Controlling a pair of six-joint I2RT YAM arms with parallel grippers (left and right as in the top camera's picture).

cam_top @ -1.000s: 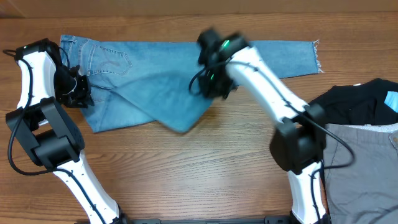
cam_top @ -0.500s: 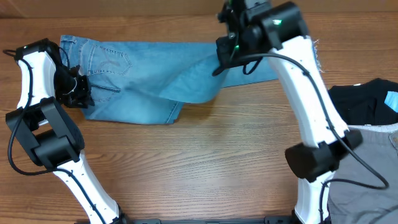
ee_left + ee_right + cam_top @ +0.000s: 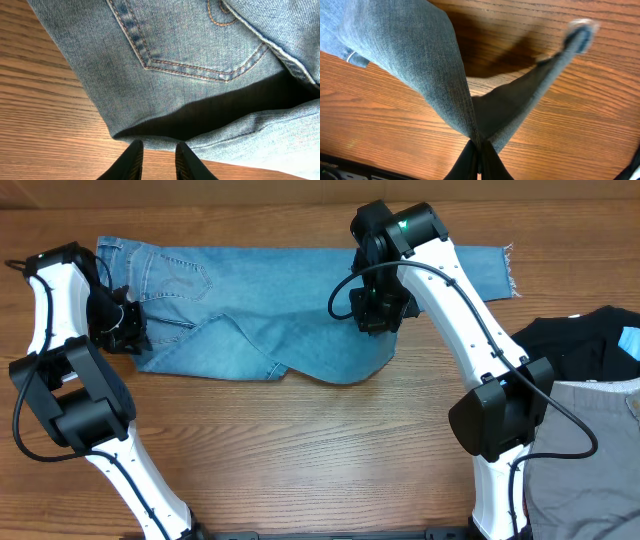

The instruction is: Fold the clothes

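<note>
Denim jeans pinched in right hand, arm stretched fwd.

The counter is a brown wood-grain surface, with the grain running left to right across the overhead frame. A paler tan strip borders its far edge along the top. Lighting is even. A soft shadow darkens the wood at the upper centre of the right wrist view.

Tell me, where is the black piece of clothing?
In the overhead view, the crumpled black fabric garment lies at the far right, just behind the plain grey garment and right of the light-blue denim jeans.
</note>
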